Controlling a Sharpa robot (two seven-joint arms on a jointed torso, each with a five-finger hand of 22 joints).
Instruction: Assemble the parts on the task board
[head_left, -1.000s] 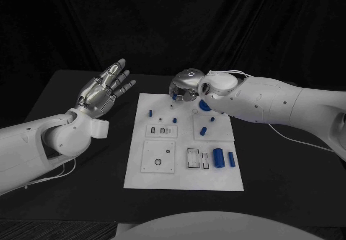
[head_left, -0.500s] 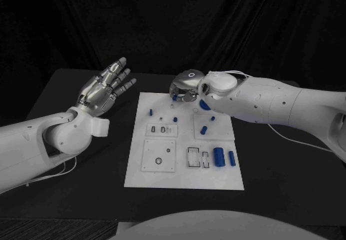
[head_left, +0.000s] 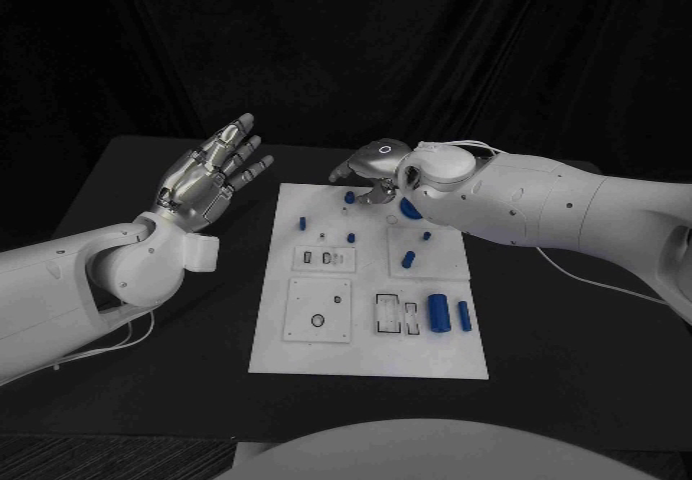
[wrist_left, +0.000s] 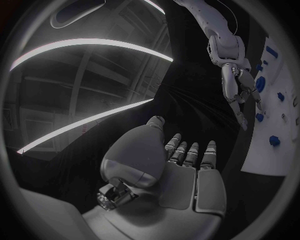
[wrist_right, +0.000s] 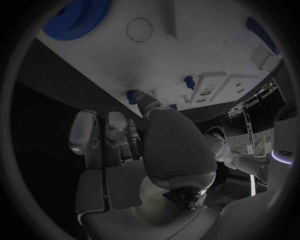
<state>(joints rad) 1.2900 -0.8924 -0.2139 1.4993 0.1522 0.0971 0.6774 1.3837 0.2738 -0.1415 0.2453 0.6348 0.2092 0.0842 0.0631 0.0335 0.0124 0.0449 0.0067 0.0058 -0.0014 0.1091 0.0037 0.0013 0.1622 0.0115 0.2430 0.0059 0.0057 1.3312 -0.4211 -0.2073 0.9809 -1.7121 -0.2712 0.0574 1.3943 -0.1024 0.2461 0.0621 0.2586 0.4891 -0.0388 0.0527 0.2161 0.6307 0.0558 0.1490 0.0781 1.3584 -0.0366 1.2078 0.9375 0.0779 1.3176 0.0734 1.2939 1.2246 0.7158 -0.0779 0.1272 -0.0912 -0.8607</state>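
Since a second ago your right hand (head_left: 372, 176) has barely moved; its fingers (head_left: 346, 170) have uncurled a little. They now hang narrowly parted above the board's far edge, and the wrist view puts one fingertip (wrist_right: 141, 96) right at a small blue peg (wrist_right: 132, 96); you cannot tell whether it touches or pinches it. More blue parts (head_left: 437, 315) lie across the board, two cylinders near its right side. Your left hand (head_left: 211, 179) has not moved: fingers spread wide, palm facing inward, holding nothing, raised over the black counter (head_left: 562, 340) just left of the board's far corner.
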